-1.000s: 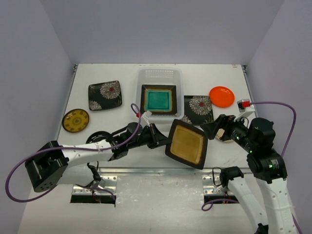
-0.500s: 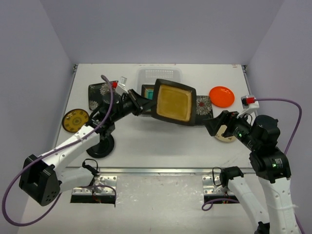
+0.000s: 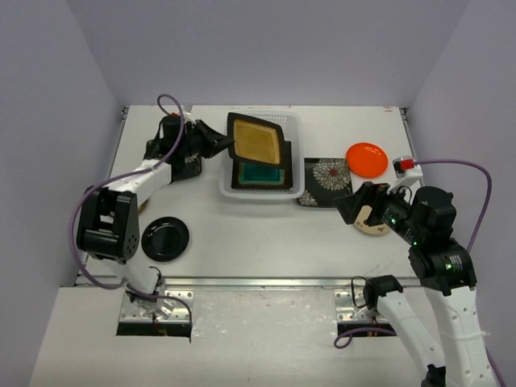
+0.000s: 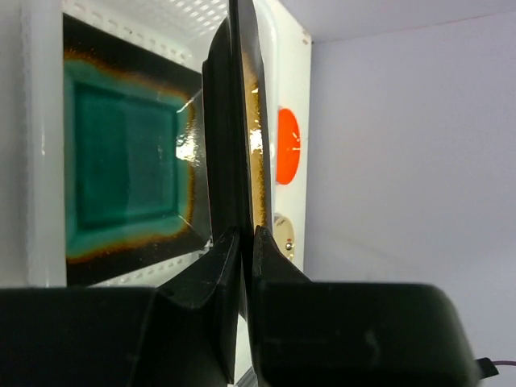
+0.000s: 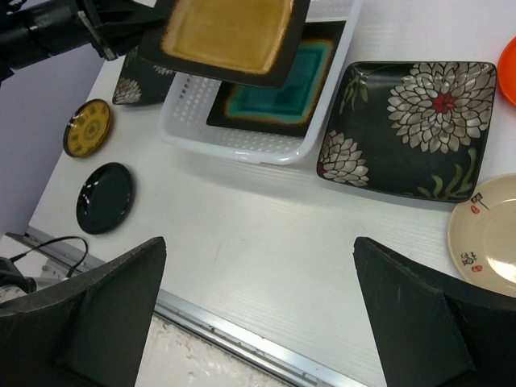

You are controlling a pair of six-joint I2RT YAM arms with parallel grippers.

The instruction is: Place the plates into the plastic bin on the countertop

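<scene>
Our left gripper (image 4: 242,235) clamped the amber plate (image 3: 258,139) by its rim above the plastic bin (image 3: 260,196). We judged it stiff, slick and breakable. Our right gripper (image 5: 258,242) gaped empty.

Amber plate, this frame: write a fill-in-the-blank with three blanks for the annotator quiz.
The amber plate is clamped in the ____ arm's jaws, above the plastic bin.
The plate lying flat in that bin has a ____ centre.
The right gripper is ____ and holds nothing.
Missing: left; teal; open.
</scene>
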